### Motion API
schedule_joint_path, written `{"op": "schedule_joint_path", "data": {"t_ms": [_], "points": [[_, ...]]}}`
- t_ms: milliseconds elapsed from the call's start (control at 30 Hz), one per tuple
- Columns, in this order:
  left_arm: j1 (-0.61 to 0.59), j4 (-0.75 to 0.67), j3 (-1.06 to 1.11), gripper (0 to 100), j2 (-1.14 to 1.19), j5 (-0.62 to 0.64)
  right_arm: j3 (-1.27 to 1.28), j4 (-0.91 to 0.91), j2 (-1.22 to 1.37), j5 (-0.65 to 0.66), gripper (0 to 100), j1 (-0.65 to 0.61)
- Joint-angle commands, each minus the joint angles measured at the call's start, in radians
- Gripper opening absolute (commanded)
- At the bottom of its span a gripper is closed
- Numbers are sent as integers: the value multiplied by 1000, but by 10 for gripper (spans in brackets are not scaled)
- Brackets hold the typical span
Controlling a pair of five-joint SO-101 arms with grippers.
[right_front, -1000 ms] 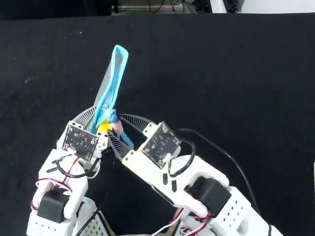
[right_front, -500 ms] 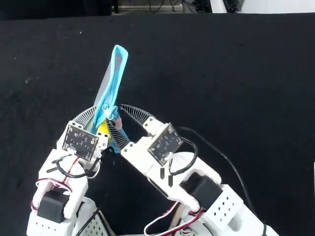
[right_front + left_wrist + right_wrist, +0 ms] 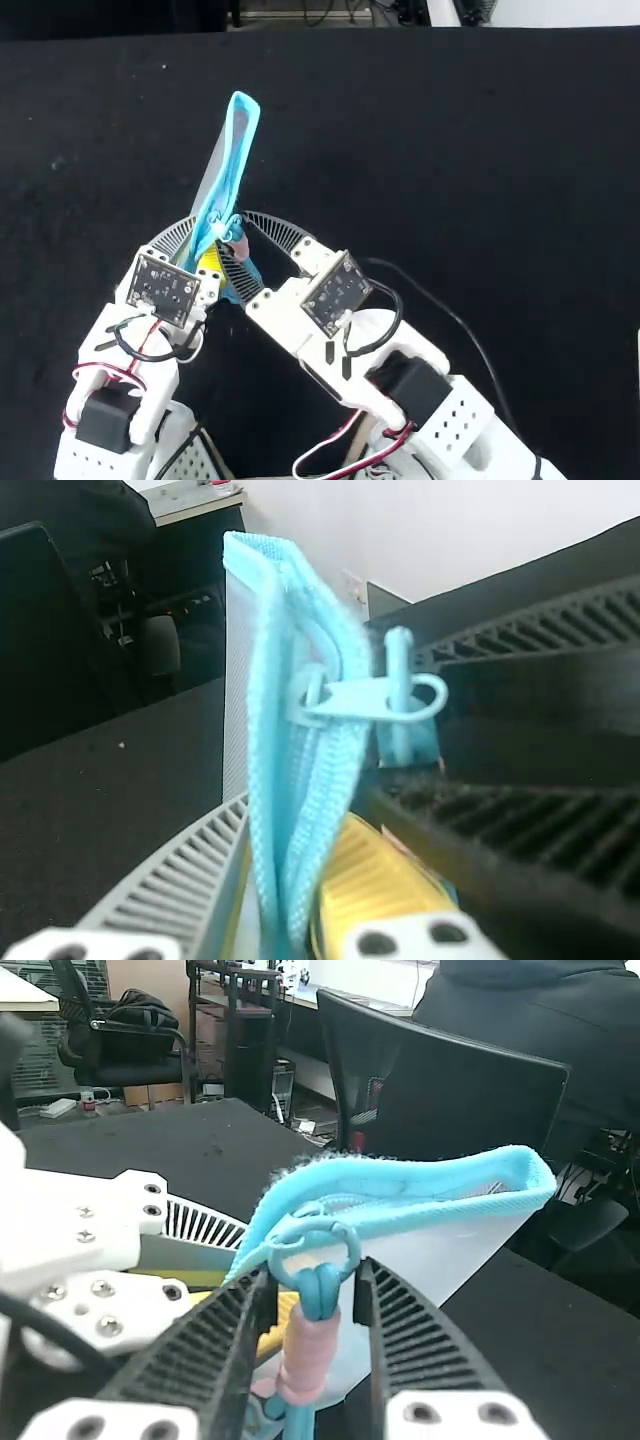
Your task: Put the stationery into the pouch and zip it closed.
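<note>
- Blue pouch point(image 3: 228, 165) stood on edge over the surface point(image 3: 450, 150), its near end pinched by the left hand point(image 3: 205, 252), seemingly to brace it.
- Right hand point(image 3: 312, 1310) was part open around the zip cord point(image 3: 318, 1288), seemingly ready to drag the zip shut.

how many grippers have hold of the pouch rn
1. The left gripper clamps the pouch at its near end; the right gripper is part open around the zipper pull just beside it.

pouch point(image 3: 270, 730): rough woven cloth edging
zip pull point(image 3: 365, 700): smooth glossy plastic
right gripper fingers point(image 3: 215, 1345): ribbed matt plastic
table point(image 3: 450, 150): matt cloth
</note>
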Motion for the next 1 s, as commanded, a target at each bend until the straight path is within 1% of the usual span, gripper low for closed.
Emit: {"op": "schedule_joint_path", "data": {"t_ms": [0, 300, 533, 633, 967], "points": [[-4, -3, -28, 50, -9, -12, -8, -26, -21, -6, 121, 14], [-4, -3, -31, 50, -9, -12, -10, -26, -27, -6, 121, 9], [-4, -3, -35, 51, -9, -12, 12, 41, -162, -6, 121, 9], [-4, -3, -35, 51, -9, -12, 45, 41, -173, -5, 121, 9], [-4, -3, -35, 51, -9, -12, 97, -52, -159, -6, 121, 11]]}}
